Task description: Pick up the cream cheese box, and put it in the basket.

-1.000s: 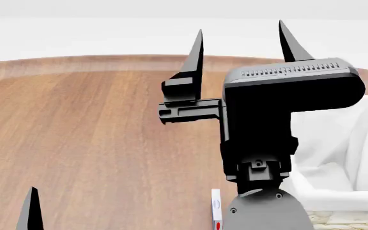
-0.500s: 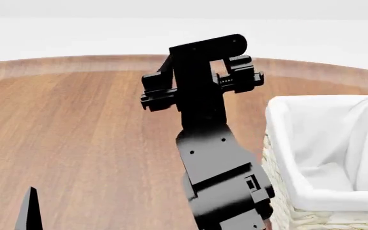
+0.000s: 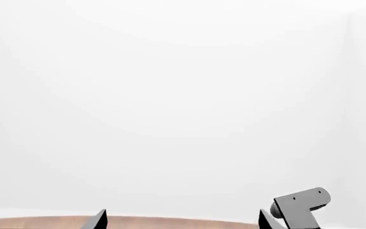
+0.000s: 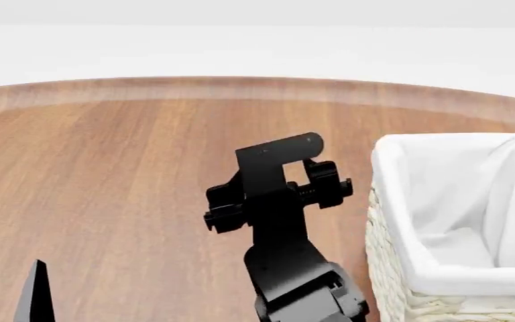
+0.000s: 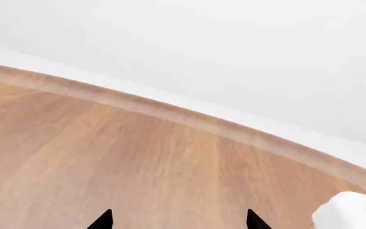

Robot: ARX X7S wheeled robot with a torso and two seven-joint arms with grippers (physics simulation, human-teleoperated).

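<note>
The basket (image 4: 454, 221) stands at the table's right, its white cloth lining folded over the woven rim; a corner of it shows in the right wrist view (image 5: 351, 213). The cream cheese box is not in view. My right arm (image 4: 280, 228) rises in front of the basket's left side, its fingers hidden in the head view. In the right wrist view my right gripper (image 5: 178, 222) is open and empty over bare wood. My left gripper (image 3: 181, 222) is open and empty; one of its fingertips (image 4: 35, 295) shows at the head view's lower left.
The round wooden table (image 4: 123, 174) has a curved far edge (image 4: 195, 87) with white floor beyond. A grey part of the right arm (image 3: 300, 206) shows in the left wrist view.
My right arm has swung down and lower in the head view, uncovering the basket. The small white box seen beside the arm's base one second ago is now hidden.
</note>
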